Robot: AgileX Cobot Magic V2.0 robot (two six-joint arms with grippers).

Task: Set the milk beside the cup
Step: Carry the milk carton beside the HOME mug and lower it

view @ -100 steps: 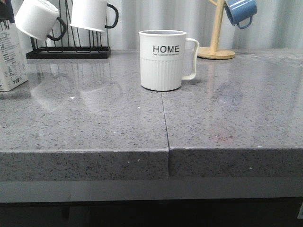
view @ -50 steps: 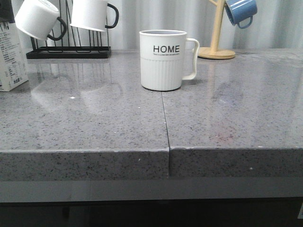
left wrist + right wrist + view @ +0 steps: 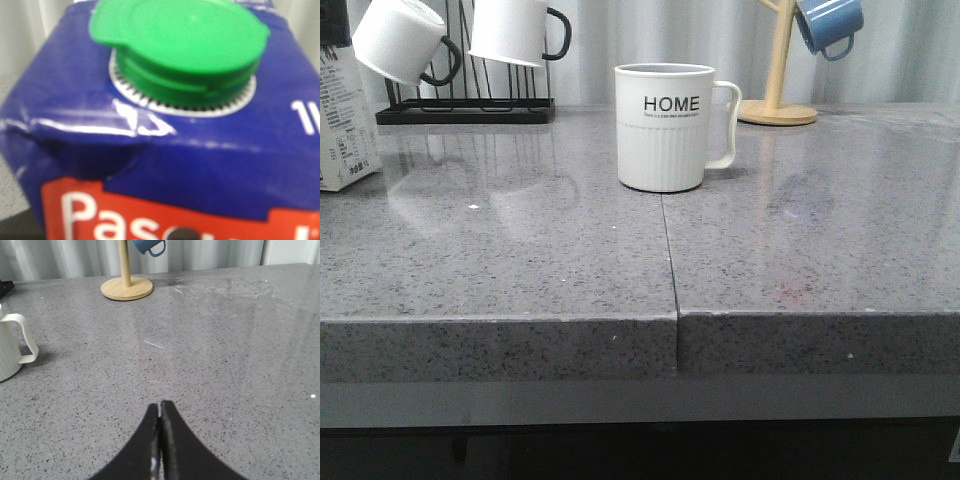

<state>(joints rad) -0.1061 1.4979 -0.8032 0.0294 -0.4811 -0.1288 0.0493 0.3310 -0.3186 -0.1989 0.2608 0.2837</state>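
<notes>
The milk (image 3: 345, 120) is a white carton with small print, at the far left edge of the front view and far left of the cup. It fills the left wrist view (image 3: 190, 130): dark blue top, green cap, red band with white letters. My left gripper's fingers are hidden by the carton; it shifts slightly, so it is held. The cup (image 3: 665, 127), a white ribbed "HOME" mug, stands mid-counter with its handle to the right. It also shows in the right wrist view (image 3: 12, 347). My right gripper (image 3: 160, 407) is shut and empty over bare counter, right of the cup.
A black rack (image 3: 465, 110) with two white black-handled mugs (image 3: 515, 30) stands at the back left. A wooden stand (image 3: 778, 100) carrying a blue mug (image 3: 828, 25) is at the back right. A seam (image 3: 668, 250) runs across the grey counter to its front edge.
The milk carton has shifted slightly to the right at the left edge of the front view. The cup has not moved.
</notes>
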